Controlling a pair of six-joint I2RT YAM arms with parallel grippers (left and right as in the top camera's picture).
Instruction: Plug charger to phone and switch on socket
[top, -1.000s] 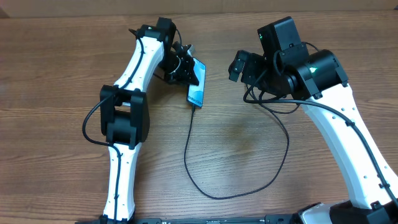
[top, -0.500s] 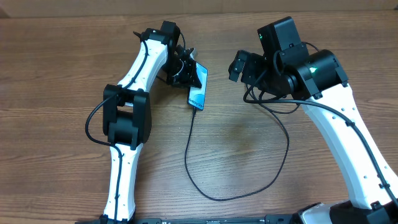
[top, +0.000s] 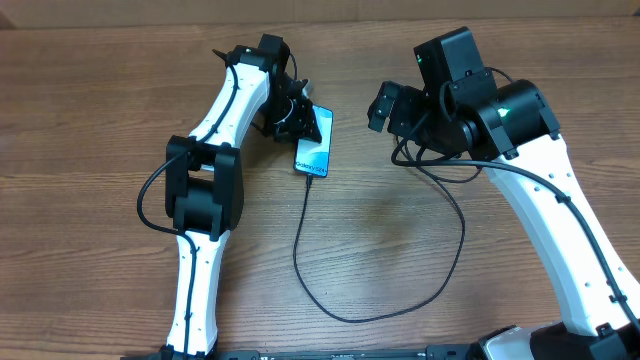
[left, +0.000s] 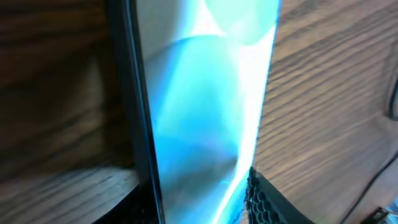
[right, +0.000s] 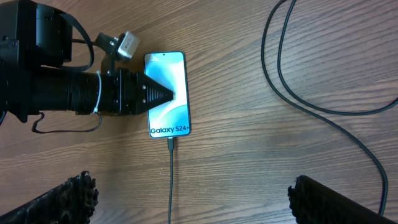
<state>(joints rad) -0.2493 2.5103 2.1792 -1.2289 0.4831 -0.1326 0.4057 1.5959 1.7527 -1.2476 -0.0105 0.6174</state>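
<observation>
The phone (top: 314, 156) lies on the wooden table, its teal screen reading "Galaxy S24+" in the right wrist view (right: 171, 115). My left gripper (top: 298, 120) is opening at its upper part; the screen fills the left wrist view (left: 199, 112) between the two fingers (left: 199, 202). The charger's thin black cable (top: 300, 255) has its tip in the phone's bottom edge (right: 171, 144). It loops across the table and runs under the right arm, where its plug is hidden. My right gripper (top: 385, 105) is open and empty, high above the table (right: 189, 190). The socket is out of view.
The cable's wide loop (top: 440, 270) covers the table's middle and front. A second stretch of cable (right: 311, 106) curves at the right of the right wrist view. The left arm (top: 205, 190) spans the left side, the right arm (top: 520, 160) the right side.
The phone has turned from standing on its edge to lying flatter, screen up, and shifted slightly left. The left gripper is letting go of it. The right arm has not moved.
</observation>
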